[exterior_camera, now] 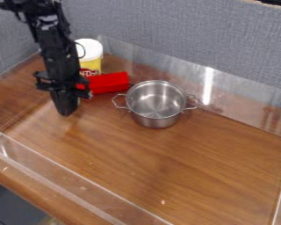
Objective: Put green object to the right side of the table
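Okay, tool (63, 101)'s clenched (can't tell on what), so check the grip, then lift above the pot (157, 104).

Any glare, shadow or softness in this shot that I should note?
Camera view: pale glare streaks along the clear acrylic wall behind the shiny steel pot; soft sheen on the brown wood-grain tabletop; the dark gripper looks soft, its fingertip detail hard to make out.

Tabletop test setup, lab-like: robot arm (52, 39), clear low walls (213, 83) round wood-grain table (167, 163), plain grey backdrop (190, 31).
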Controlling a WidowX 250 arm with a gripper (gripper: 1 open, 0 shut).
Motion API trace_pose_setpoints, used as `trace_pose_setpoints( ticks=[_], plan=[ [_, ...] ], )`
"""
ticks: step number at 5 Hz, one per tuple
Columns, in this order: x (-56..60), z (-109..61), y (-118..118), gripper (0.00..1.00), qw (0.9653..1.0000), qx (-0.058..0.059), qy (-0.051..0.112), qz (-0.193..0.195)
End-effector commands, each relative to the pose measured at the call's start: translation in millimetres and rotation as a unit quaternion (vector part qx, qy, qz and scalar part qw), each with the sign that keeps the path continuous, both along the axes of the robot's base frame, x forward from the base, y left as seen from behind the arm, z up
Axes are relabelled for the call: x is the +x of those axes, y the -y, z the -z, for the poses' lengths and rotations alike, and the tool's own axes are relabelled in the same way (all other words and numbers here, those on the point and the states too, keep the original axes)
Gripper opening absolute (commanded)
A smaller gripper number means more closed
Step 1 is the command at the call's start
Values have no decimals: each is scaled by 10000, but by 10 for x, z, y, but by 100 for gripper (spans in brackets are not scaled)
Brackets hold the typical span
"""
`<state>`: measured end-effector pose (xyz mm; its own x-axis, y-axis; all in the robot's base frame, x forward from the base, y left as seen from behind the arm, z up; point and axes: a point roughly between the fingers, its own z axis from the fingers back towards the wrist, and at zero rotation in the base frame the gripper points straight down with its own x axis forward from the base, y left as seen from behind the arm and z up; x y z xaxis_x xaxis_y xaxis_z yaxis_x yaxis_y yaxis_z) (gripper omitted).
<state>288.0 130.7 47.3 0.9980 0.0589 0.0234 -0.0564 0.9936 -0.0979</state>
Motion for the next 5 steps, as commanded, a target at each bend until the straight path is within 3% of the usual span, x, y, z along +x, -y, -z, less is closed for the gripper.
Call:
trace_pose_setpoints(
  ticks=[1, 3, 4, 5],
  plan=[
    [50, -436, 88, 0, 9986, 174, 477, 162],
    [5, -1262, 343, 0, 9910, 240, 1244, 428],
    [22, -1139, 338, 0, 9914, 238, 1187, 499],
    [36, -1017, 300, 100, 9923, 227, 1096, 537]
  ],
)
